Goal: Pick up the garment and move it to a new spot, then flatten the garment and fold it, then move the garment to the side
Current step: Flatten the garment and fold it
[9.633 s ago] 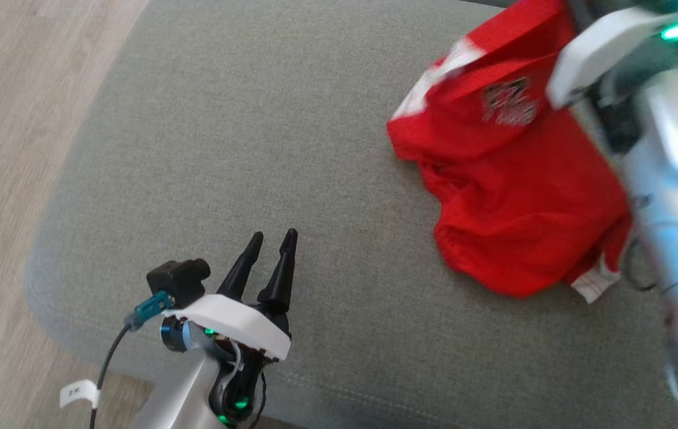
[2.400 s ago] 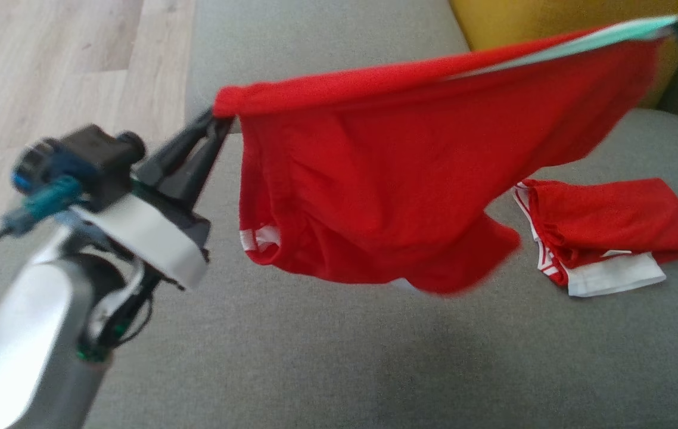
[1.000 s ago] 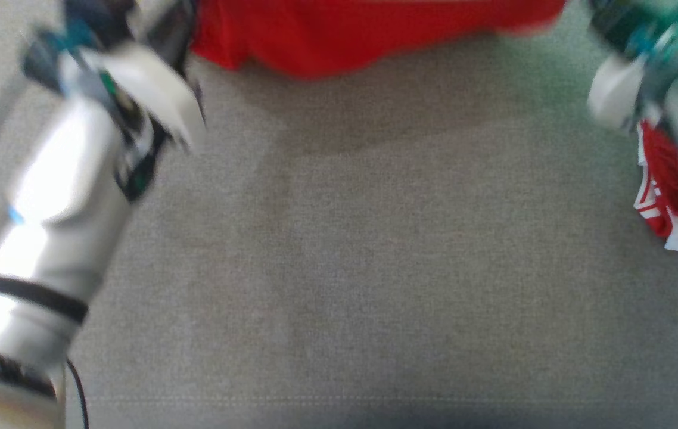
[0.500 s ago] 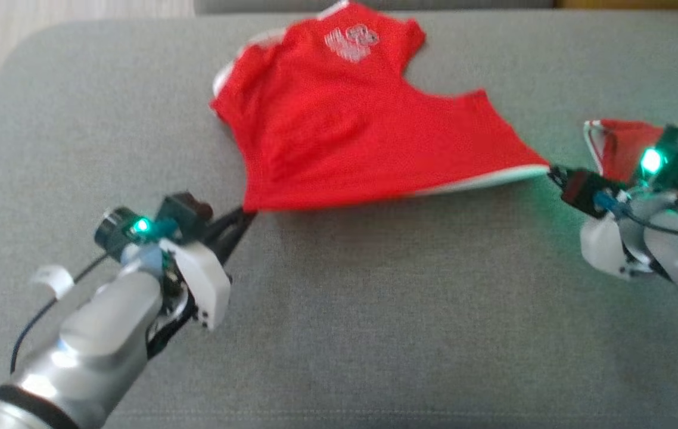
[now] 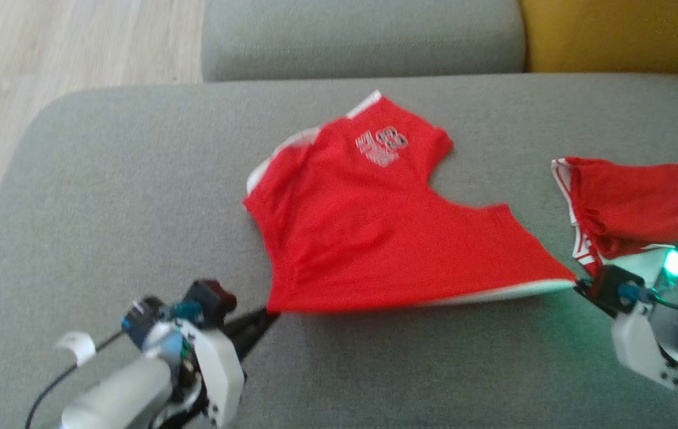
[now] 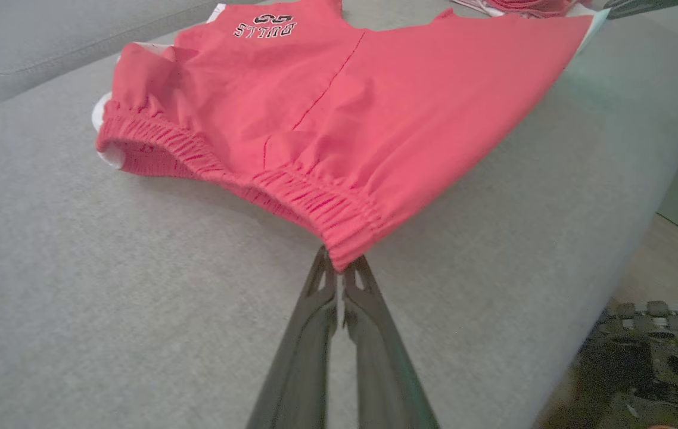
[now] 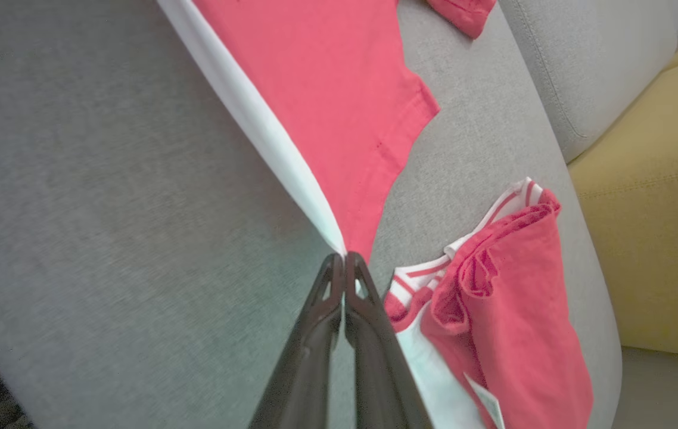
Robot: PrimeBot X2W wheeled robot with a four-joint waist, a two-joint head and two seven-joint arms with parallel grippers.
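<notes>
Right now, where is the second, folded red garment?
In the head view, the folded red garment lies on the sofa seat at the far right, beside the spread shorts and just beyond the right gripper.

Silver forearms [image 5: 114, 388], dark tapered fingers [image 6: 303, 357]

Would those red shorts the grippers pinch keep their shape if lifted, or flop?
Probably floppy: the red fabric shorts drape flat on the grey sofa cushion between the left gripper and right gripper. Likely light, since fingertip pinches suffice. The gathered waistband may bunch.
</notes>
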